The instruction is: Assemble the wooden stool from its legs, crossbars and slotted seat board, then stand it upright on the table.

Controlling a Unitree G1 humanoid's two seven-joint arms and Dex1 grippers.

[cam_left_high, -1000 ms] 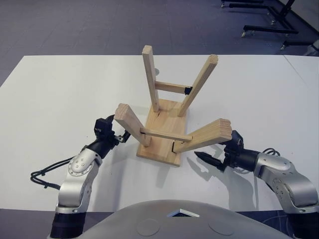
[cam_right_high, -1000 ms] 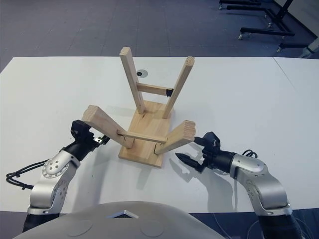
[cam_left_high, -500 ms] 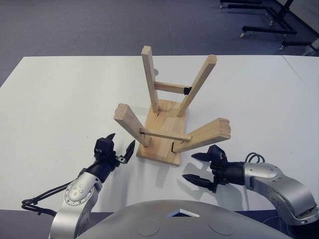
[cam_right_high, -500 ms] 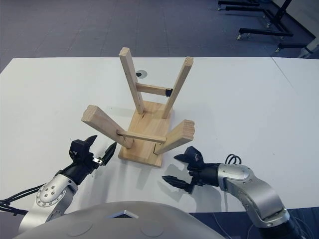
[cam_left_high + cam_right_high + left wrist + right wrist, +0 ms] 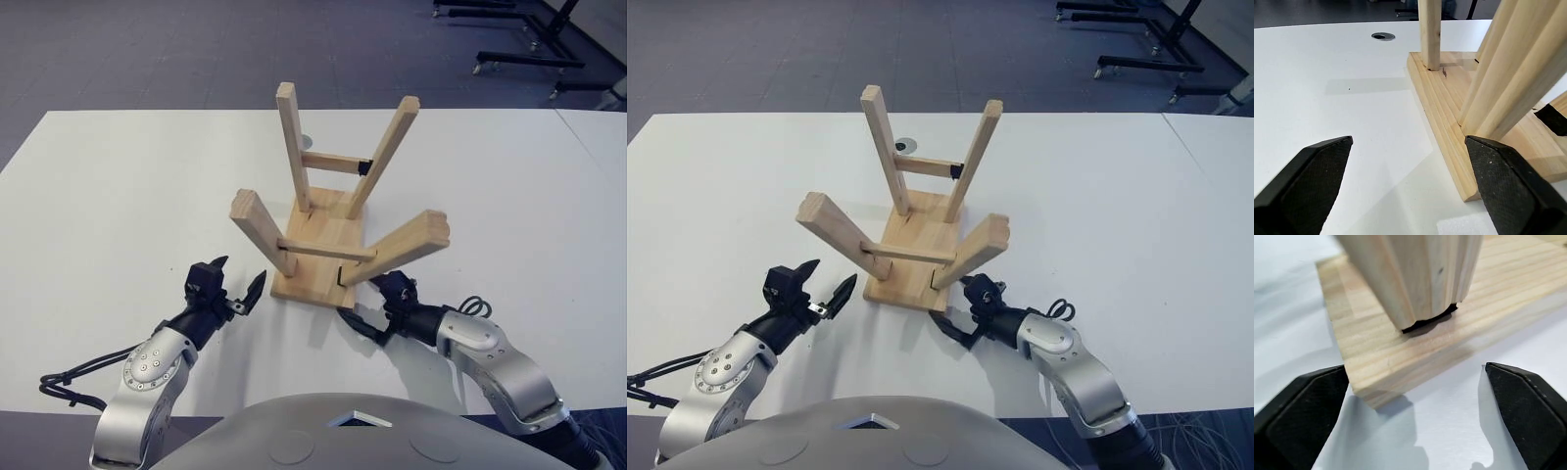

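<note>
The fingers of the left gripper (image 5: 241, 274) are spread wide and grip nothing. They hover just off the near-left corner of the seat board (image 5: 309, 279), not touching it. The right gripper (image 5: 364, 305) is also spread and empty. In its wrist view its 2 fingers straddle the near-right corner of the board, low to the desk (image 5: 118, 196).

The stool (image 5: 911, 235) stands upside down mid-desk. Its seat board lies flat on the surface and all 4 legs point up and splay outward. The 2 crossbars (image 5: 323, 249) run left to right, 1 tying the near pair of legs and 1 the far pair. The board's long axis runs away from the robot, swung a little to its right.

The stool is bare wood and looks stiff and fairly light, with dry faces that should not slip in the fingers. The joints are probably only pressed into the slots, though the views cannot confirm this, so lifting by a leg tip might pull a leg loose. The safer hold is on the board's 2 long edges, or low on a leg beside its slot. With 1 gripper on each side, the stool can be turned over as 1 piece.
</note>
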